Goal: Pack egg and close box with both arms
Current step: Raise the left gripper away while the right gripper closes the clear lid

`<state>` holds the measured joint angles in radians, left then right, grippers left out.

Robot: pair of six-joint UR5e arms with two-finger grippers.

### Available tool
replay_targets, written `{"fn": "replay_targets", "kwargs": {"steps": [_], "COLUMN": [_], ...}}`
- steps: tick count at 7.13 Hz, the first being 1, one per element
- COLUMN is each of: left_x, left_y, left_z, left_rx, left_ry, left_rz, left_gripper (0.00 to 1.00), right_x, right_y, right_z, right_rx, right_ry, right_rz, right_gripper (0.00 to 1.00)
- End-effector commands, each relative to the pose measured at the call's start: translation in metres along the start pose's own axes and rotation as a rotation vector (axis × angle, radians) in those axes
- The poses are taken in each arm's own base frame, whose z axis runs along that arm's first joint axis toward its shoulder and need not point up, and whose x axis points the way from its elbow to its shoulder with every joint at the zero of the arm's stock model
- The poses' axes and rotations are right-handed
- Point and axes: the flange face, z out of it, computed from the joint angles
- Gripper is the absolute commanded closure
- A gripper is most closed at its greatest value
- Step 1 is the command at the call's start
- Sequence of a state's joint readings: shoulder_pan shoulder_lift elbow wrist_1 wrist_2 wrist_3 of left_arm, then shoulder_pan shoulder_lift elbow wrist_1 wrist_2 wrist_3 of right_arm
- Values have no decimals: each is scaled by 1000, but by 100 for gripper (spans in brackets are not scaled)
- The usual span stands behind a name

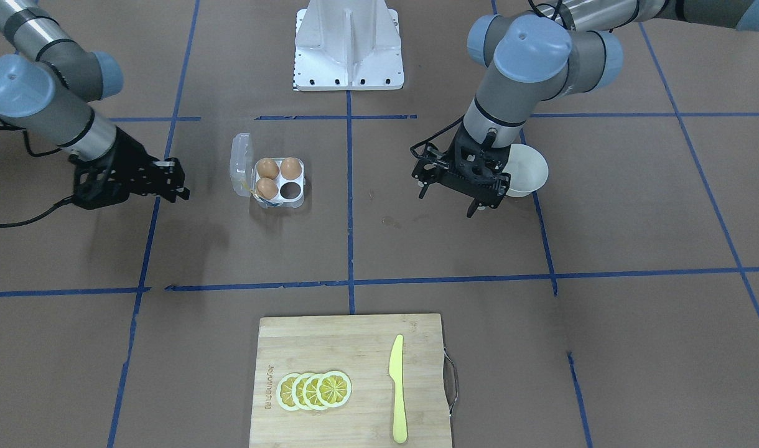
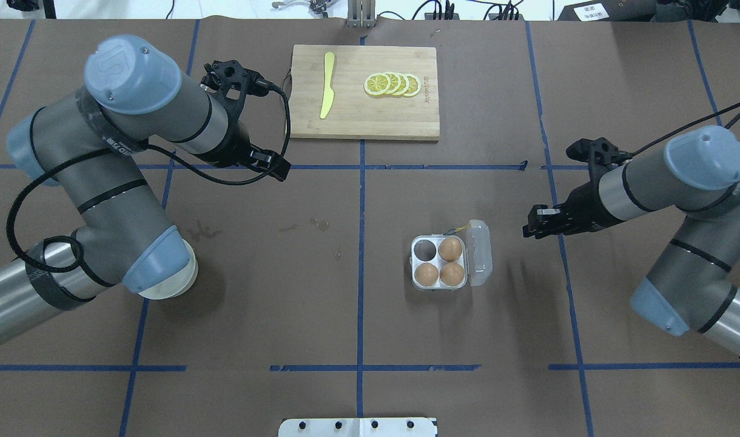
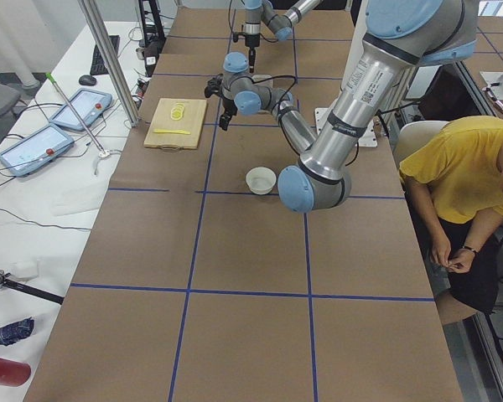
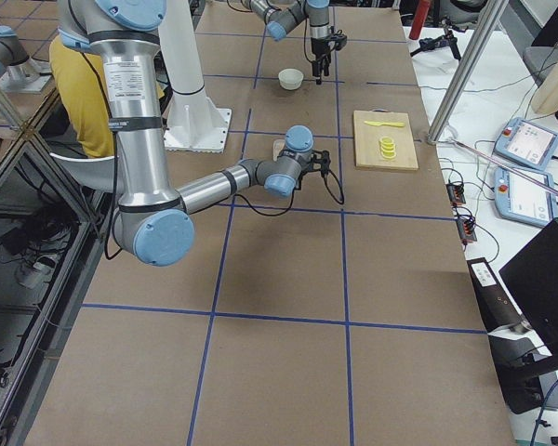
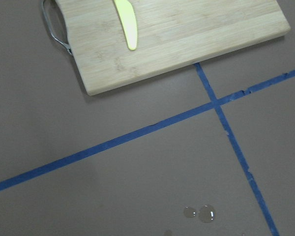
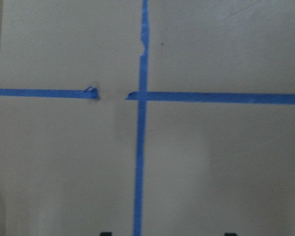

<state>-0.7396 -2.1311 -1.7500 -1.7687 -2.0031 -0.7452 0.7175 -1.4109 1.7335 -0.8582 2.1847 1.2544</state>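
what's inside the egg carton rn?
Three brown eggs fill three cups of the box; the fourth cup is empty. Lid stands open. The cup bottoms under the eggs are hidden.

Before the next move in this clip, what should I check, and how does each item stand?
1. Lid of the box folded open: ok.
2. One empty cup free: ok.
3. Three eggs seated in cups: ok.
4. Loose egg to pack located: not ok; none shows, bowl looks empty.
5. Left gripper open, empty: ok.
6. Right gripper closing, apart from the box: ok.
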Motion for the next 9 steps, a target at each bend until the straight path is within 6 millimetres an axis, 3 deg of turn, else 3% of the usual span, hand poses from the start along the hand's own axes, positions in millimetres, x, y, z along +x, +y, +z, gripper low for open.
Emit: {"fn": "replay_targets", "kwargs": {"steps": [1, 2, 3, 4, 5, 6, 7, 8, 9], "left_x": [-13, -17, -27, -43, -58, -82, -111, -161, -209], "left_y": [-3, -6, -12, -15, -17, -22, -16, -12, 0], "left_z": [-5, -8, -15, -20, -28, -41, -57, -76, -86], "left_rx": [8, 14, 27, 33, 27, 20, -4, -17, -37], "left_ry": [-12, -16, -26, -44, -66, -98, -130, -157, -189], "left_rz": [6, 7, 5, 33, 52, 66, 86, 114, 138], "left_gripper": [7, 7, 8, 8, 8, 8, 8, 7, 7], "right_x": [-116, -181, -216, -224, -220, -212, -191, -146, -98], "right_y": [33, 32, 38, 35, 26, 16, 2, -13, -45], "right_z": [32, 35, 8, -22, -34, -46, -63, -89, -132], "right_rx": [-16, 13, 12, 35, 53, 74, 96, 85, 69], "right_ry": [-102, -97, -82, -104, -108, -108, -84, -60, -56], "right_rz": [64, 103, 111, 110, 115, 129, 160, 200, 216], "right_gripper": [100, 100, 100, 100, 100, 77, 1, 0, 0]}}
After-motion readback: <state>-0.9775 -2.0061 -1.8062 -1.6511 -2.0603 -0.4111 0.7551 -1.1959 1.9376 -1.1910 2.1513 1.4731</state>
